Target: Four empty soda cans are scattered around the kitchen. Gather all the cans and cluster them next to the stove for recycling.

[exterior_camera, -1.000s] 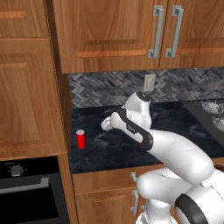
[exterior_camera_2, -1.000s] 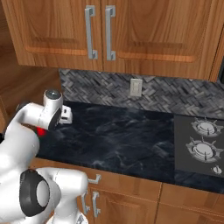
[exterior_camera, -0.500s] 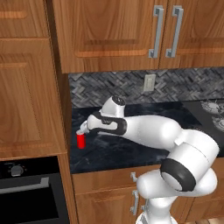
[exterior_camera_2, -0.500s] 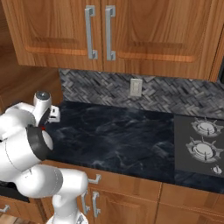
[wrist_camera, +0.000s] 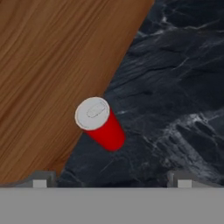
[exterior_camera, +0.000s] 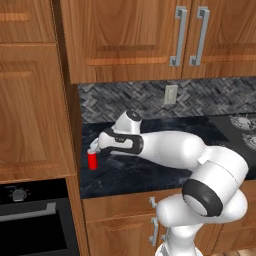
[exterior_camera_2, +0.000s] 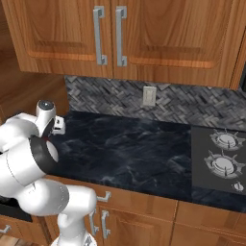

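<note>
One soda can (wrist_camera: 99, 124) stands upright beneath the gripper (wrist_camera: 109, 179), whose jaws are spread wide, holding nothing.

Dark marble counter (exterior_camera_2: 139, 153), herringbone backsplash (exterior_camera: 210, 97) with outlet (exterior_camera_2: 149, 96) — wooden cabinets (exterior_camera: 130, 35) above.

The robot's arm (exterior_camera: 175, 150) is built of glossy white rounded shells, bulbous at each joint and tapering toward the hand. A broad dark band (exterior_camera: 202, 197) rings the large lower joint, and a narrower black collar (exterior_camera: 135, 144) separates the forearm from the wrist. The wrist cap (exterior_camera: 131, 116) is a white dome with a small grey disc on top. The base column (exterior_camera: 172, 240) is white and smooth. The gripper (exterior_camera: 95, 145) is white with small pale grey blocks at its end. In the right base view, the same white shells and a black ring (exterior_camera_2: 38, 153) appear. No cables or screws are discernible.
</note>
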